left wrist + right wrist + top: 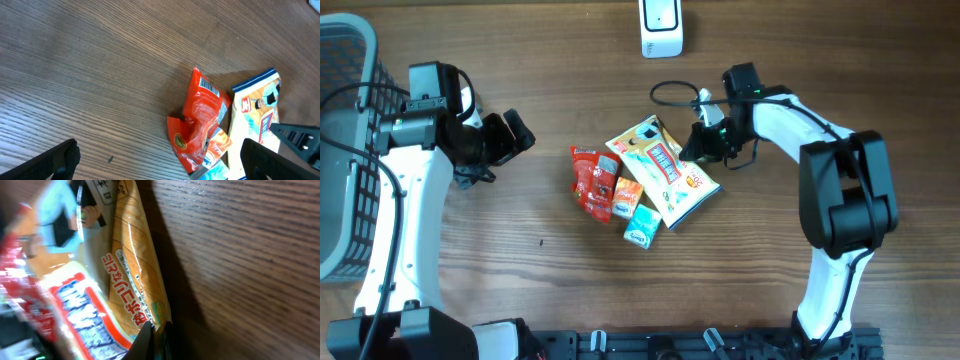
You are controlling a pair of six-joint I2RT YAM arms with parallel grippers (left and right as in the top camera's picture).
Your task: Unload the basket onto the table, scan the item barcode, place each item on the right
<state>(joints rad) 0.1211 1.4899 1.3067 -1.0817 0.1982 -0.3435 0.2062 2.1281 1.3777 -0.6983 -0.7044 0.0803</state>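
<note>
My right claw (698,143) was pinched tight on the right-hand edge of the yellow snack packet (665,170), with the film caught between the fingertips (145,342). The packet lay at the middle of the table (520,280), overlapping a red packet (592,180) and a small teal pack (640,228). My left claw (510,140) hung spread wide to the left of the pile, touching nothing. A white scanner (661,28) sat at the far edge — a basket (345,150) at the left edge.
</note>
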